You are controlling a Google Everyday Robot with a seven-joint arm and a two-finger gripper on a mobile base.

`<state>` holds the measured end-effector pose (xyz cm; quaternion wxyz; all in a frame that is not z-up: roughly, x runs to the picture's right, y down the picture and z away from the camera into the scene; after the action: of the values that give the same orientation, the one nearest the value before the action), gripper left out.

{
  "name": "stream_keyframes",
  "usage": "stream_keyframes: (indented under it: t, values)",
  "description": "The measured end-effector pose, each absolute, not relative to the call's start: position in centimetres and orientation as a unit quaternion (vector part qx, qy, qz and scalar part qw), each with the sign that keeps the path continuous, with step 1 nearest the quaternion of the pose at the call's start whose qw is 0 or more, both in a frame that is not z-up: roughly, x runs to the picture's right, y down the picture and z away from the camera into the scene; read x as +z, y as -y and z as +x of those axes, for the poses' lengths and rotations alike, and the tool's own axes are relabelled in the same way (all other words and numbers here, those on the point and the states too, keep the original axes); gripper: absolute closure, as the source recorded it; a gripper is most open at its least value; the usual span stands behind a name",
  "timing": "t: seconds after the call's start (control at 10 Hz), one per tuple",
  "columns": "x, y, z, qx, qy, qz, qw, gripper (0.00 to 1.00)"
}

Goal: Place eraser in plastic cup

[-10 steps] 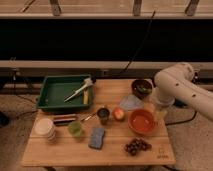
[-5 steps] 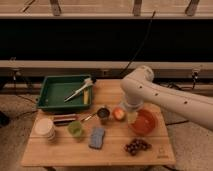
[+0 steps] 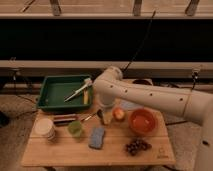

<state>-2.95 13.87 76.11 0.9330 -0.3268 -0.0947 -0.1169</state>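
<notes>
The eraser (image 3: 65,119), a dark narrow bar with a lighter stripe, lies on the wooden table (image 3: 60,152) just below the green tray. The light-green plastic cup (image 3: 75,128) stands upright right next to it, to its front right. My white arm reaches in from the right across the table's middle. My gripper (image 3: 104,113) hangs down from the arm's bend, right of the cup and eraser and apart from both. It is near the spot of a dark grey cup, which the arm mostly hides.
A green tray (image 3: 52,97) holding a brush (image 3: 78,90) sits at the back left. A stack of white bowls (image 3: 44,129) stands at the left. There is also a blue-grey sponge (image 3: 97,136), a peach-coloured fruit (image 3: 119,114), an orange bowl (image 3: 142,121) and grapes (image 3: 137,146).
My arm has swung from the table's right side leftward across the middle, and now covers the dark grey cup's area. The objects on the table have not moved.
</notes>
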Motion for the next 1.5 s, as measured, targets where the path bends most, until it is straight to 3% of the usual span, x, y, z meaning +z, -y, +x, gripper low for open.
stream_keyframes:
  t: [0.7, 1.5]
  values:
    - [77.7, -14.6, -15.8, -0.166, 0.170, -0.341, 0.909, 0.35]
    - [77.6, -15.2, -20.9, -0.184, 0.211, -0.341, 0.897, 0.35]
